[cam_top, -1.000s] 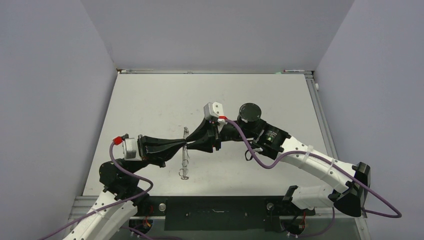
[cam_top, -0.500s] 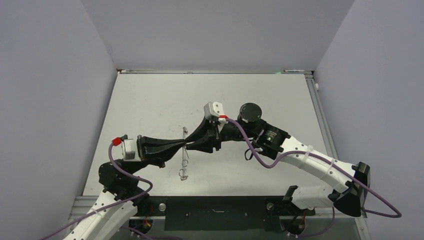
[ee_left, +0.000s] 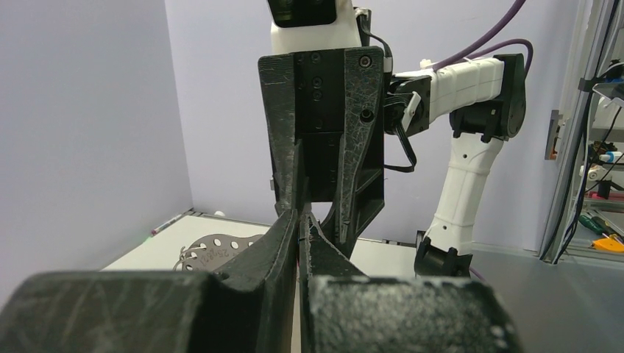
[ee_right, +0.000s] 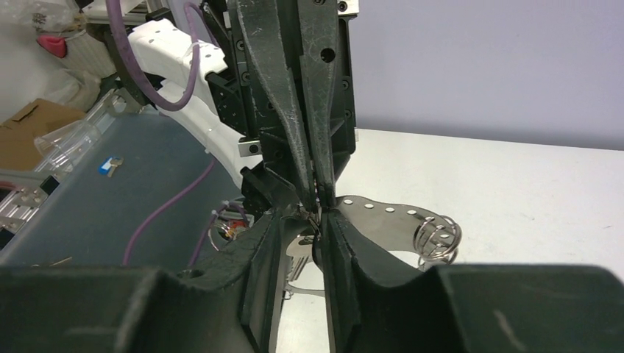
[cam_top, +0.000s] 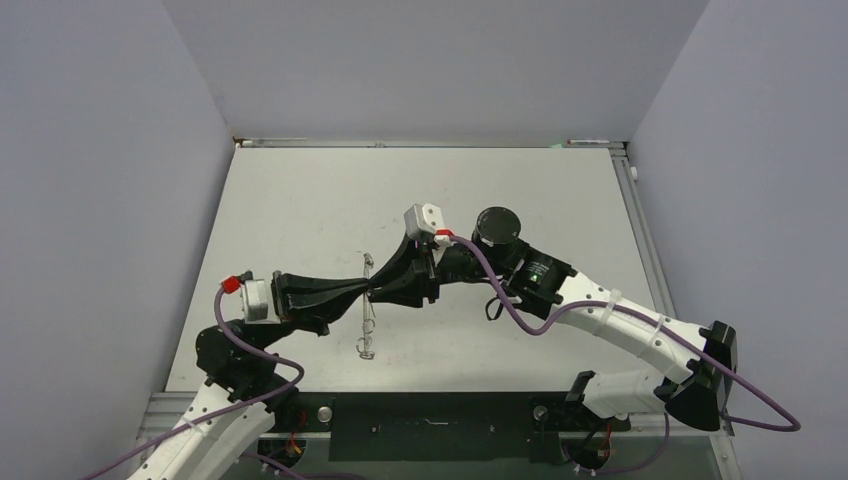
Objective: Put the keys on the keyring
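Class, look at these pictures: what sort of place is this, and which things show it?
Likely a robotics lab: two robot arms at a white table, plain walls boxing it in, and tools lying beyond.

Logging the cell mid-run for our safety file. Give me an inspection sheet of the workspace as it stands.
Surface: white table, a few faint marks.
Job's things: keyring upright, edge-on to the top camera, between both tips; key not made out.
Clutter: a marker pen at the table's far edge.
End effectors: left end effector shut, pinching the keyring; right end effector facing it, narrow gap, contents unclear.
Cables: purple cables loop along both arms, clear of the keyring.
Surroundings: lilac walls on three sides.
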Controlling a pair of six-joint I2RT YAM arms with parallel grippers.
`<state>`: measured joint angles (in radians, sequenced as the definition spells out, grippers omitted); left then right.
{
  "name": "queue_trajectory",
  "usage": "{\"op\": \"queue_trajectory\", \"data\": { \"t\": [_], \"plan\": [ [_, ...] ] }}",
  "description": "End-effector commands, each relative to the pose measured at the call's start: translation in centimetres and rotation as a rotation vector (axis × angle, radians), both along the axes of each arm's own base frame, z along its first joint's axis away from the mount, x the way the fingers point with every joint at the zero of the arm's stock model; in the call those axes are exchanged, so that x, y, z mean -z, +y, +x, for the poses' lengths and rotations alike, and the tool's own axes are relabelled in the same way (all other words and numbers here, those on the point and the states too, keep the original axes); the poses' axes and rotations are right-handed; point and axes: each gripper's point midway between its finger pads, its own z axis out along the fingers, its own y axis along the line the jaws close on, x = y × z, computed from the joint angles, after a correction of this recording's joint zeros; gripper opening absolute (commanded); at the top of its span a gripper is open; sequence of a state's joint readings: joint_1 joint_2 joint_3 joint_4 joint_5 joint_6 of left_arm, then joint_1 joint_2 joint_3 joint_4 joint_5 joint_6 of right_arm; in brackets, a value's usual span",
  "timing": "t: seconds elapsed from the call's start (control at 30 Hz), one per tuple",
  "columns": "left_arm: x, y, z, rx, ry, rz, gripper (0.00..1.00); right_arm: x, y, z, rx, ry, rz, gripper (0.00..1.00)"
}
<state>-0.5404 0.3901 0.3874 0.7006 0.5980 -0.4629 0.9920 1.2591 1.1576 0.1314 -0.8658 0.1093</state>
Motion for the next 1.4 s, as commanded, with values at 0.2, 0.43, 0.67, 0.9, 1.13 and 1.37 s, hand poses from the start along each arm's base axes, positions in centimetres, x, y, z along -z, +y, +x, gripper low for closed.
{"op": "queue_trajectory", "data": {
  "t": [0.2,0.43,0.67,0.9,1.13,1.37],
  "plan": [
    [-0.6,0.6,0.6,-0.044,-0.005,-0.031,0.0,-3.2,0.4,-2.2,-0.093,-0.071,0.103,0.05],
    [-0.3,0.6,0.7,-0.047,0.006,-0.024,0.0,-3.1,0.1,-2.0,-0.074,-0.09,0.098,0.05],
    [0.0,0.8,1.1,-0.083,0.03,-0.008,0.25,-2.7,0.0,-1.0,-0.016,-0.115,0.055,0.05],
    [0.1,1.2,1.4,-0.12,0.047,0.008,0.54,-1.9,-0.2,-0.1,0.037,-0.118,0.004,0.05],
    [0.2,1.7,1.2,-0.17,0.018,0.084,0.6,0.0,-1.0,1.2,0.113,-0.138,-0.125,0.05],
    [2.3,1.3,0.0,-0.141,0.009,0.327,0.57,2.0,-2.3,2.8,0.201,-0.202,-0.294,0.05]
  ]
}}
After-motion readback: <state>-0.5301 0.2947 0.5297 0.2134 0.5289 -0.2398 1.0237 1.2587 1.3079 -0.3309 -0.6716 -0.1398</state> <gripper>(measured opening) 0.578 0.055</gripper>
